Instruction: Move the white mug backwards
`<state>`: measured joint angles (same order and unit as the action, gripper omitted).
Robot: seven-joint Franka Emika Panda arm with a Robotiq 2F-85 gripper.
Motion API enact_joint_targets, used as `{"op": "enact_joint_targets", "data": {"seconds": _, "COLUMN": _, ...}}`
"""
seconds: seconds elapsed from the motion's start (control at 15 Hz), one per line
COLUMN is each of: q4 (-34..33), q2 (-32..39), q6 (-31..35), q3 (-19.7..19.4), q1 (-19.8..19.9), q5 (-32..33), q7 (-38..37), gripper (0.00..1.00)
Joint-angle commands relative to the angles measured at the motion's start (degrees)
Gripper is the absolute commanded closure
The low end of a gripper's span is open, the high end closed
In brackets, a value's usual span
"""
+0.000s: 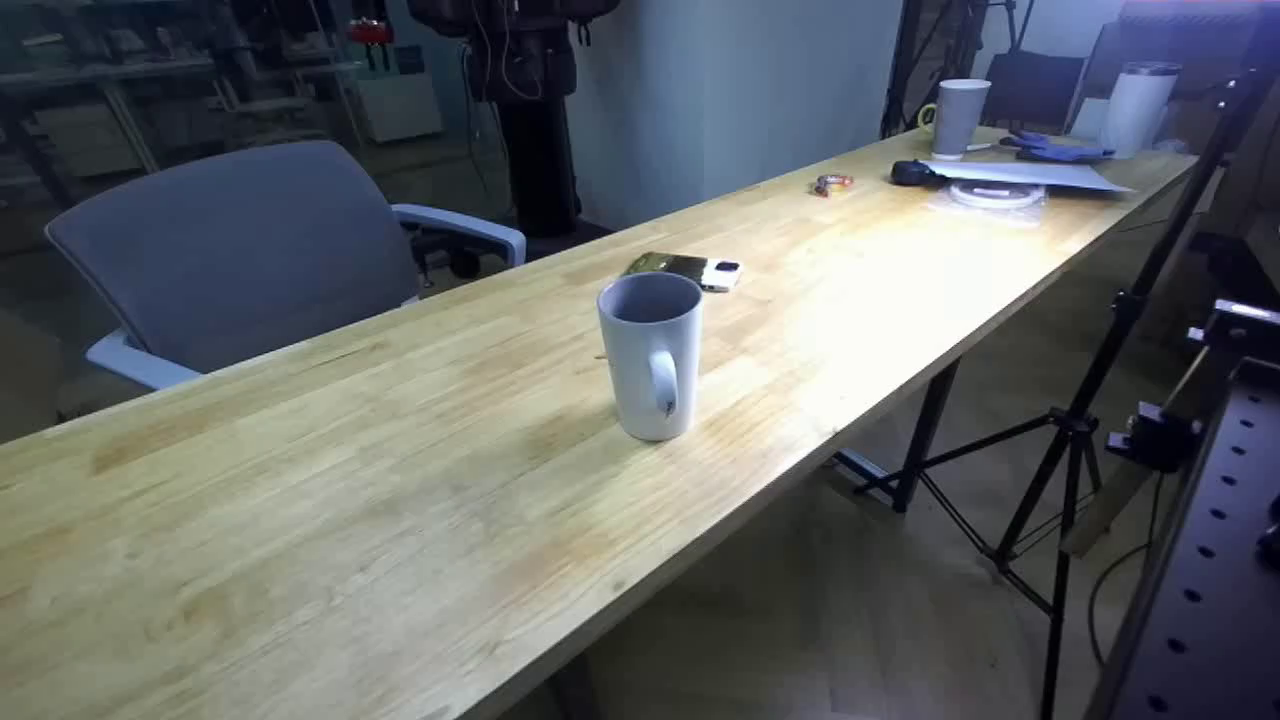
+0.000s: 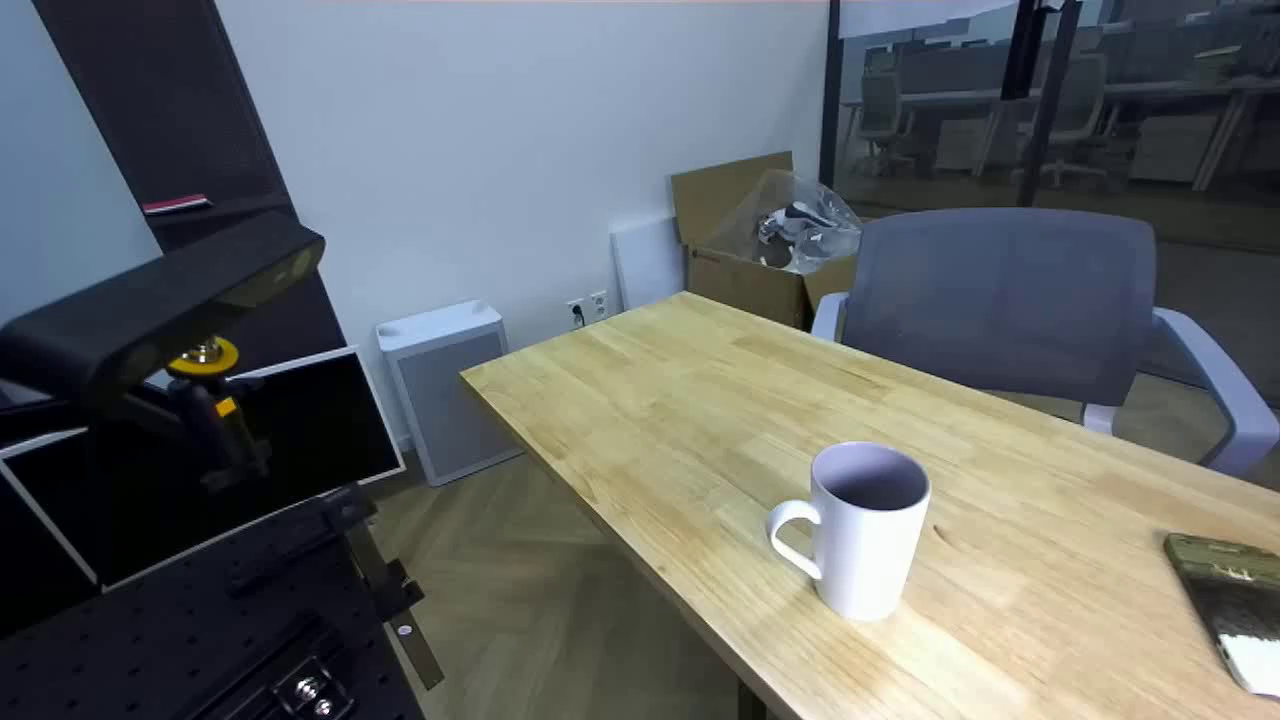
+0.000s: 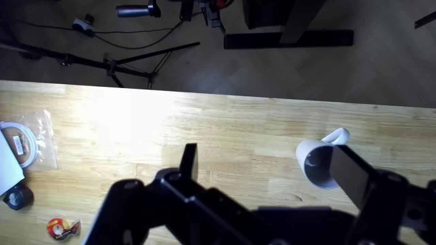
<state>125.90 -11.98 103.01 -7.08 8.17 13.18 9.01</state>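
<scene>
Ana: Where does the white mug [image 1: 632, 368] stand?

Ben: Upright on the wooden table [image 1: 350, 500], with a phone [image 1: 690, 268] near it at one o'clock in an exterior view. In the wrist view the mug sits towards four o'clock from the picture's centre, its handle [image 3: 342, 133] pointing to about one o'clock.

Ana: And the gripper [image 3: 269, 158]?

Ben: Its jaws stand wide apart and hold nothing. The pad [image 3: 348, 173] towards four o'clock hides part of the mug in the wrist view, but in both exterior views no finger touches it.

Ana: How will the mug handle?

Ben: Probably as glazed ceramic does: stiff, of moderate weight, slick under a light squeeze and likely to chip if knocked over. Its inner floor is not clear, so any contents cannot be made out.

Ana: So where should the hold go?

Ben: Across the body just below the rim, most likely, with the pads meeting the wall at nine and three o'clock as the wrist camera sees it. The handle needs to be clear of both. The walls narrow towards the base, so a hold under the wider rim should resist slipping downward.
</scene>
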Motion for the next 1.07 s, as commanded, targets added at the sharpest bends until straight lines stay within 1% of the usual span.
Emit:
{"op": "enact_joint_targets", "data": {"seconds": 0.0, "q4": -0.1, "q2": 0.0, "q6": -0.1, "q3": -0.3, "q1": -0.4, "q5": 0.1, "q7": -0.1, "gripper": 0.00}}
{"op": "enact_joint_targets", "data": {"seconds": 0.13, "q4": 0.1, "q2": -0.7, "q6": 0.7, "q3": -0.5, "q1": -0.3, "q5": 0.1, "q7": 0.7, "gripper": 0.00}}
{"op": "enact_joint_targets", "data": {"seconds": 0.2, "q4": 0.7, "q2": -1.3, "q6": 3.2, "q3": -0.9, "q1": -0.2, "q5": -0.3, "q7": 1.3, "gripper": 0.00}}
{"op": "enact_joint_targets", "data": {"seconds": 0.6, "q4": 0.2, "q2": 2.2, "q6": 14.0, "q3": -2.3, "q1": -0.1, "q5": -3.0, "q7": 1.4, "gripper": 0.00}}
{"op": "enact_joint_targets", "data": {"seconds": 0.8, "q4": -0.5, "q2": 5.2, "q6": 16.4, "q3": -2.5, "q1": -0.4, "q5": -7.2, "q7": 3.2, "gripper": 0.00}}
{"op": "enact_joint_targets", "data": {"seconds": 1.0, "q4": -1.1, "q2": 9.1, "q6": 18.4, "q3": -2.1, "q1": -0.5, "q5": -10.1, "q7": 3.7, "gripper": 0.00}}
